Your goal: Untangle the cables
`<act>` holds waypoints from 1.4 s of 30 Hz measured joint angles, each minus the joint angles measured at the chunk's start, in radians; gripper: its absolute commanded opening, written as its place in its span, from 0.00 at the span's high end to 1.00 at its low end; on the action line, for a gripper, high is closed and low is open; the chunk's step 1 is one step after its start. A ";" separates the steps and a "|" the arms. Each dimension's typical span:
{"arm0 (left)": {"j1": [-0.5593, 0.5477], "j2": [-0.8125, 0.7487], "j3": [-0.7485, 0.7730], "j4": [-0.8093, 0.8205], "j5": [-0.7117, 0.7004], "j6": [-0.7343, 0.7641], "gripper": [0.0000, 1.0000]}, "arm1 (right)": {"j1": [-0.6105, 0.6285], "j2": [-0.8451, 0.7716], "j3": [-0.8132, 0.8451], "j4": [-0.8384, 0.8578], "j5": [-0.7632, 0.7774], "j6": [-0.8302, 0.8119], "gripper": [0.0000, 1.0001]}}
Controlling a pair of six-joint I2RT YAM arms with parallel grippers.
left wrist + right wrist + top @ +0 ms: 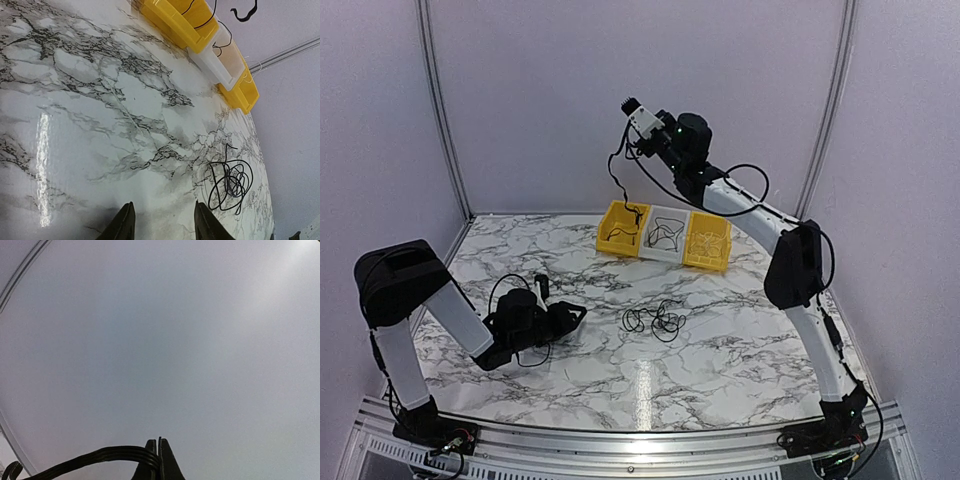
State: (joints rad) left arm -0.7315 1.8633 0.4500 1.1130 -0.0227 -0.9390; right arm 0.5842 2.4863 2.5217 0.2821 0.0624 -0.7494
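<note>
While the right claw point(632, 108) hangs high above the bins, pressed together on a thin black strand point(616, 175) whose tail trails down into the left yellow bin point(610, 243), we judge the step in hand to be setting that strand down there. We should descend straight, so the loose end coils inside rather than draping over the rim, and only then let go. The other cables point(655, 320) lie in a loose knot mid-surface point(750, 340), just beyond the left claw point(572, 314). From the left wrist, its fingers point(124, 225) stand spread and empty, with the cables point(230, 182) ahead to the right. From the right wrist, the fingertips point(159, 460) meet tight against a blank wall, and the strand shows plainly.
</note>
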 measured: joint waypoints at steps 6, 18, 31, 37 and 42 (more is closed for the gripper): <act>0.000 -0.040 -0.049 -0.003 -0.003 -0.001 0.58 | -0.018 0.097 -0.025 0.040 0.008 -0.036 1.00; 0.000 -0.061 -0.074 -0.004 -0.004 -0.008 0.58 | -0.032 0.140 -0.122 0.042 0.015 -0.079 0.99; 0.000 -0.061 -0.074 -0.004 -0.004 -0.013 0.58 | -0.026 0.141 -0.172 -0.070 -0.069 -0.074 0.53; 0.000 -0.061 -0.074 -0.004 -0.003 -0.015 0.58 | -0.024 0.127 -0.220 -0.113 -0.085 -0.071 0.28; 0.000 -0.061 -0.074 -0.004 -0.001 -0.015 0.58 | -0.024 0.084 -0.269 -0.267 -0.149 -0.071 0.20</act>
State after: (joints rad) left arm -0.7315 1.8027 0.3756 1.1091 -0.0238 -0.9543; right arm 0.5598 2.5706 2.2532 0.0151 -0.0864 -0.8207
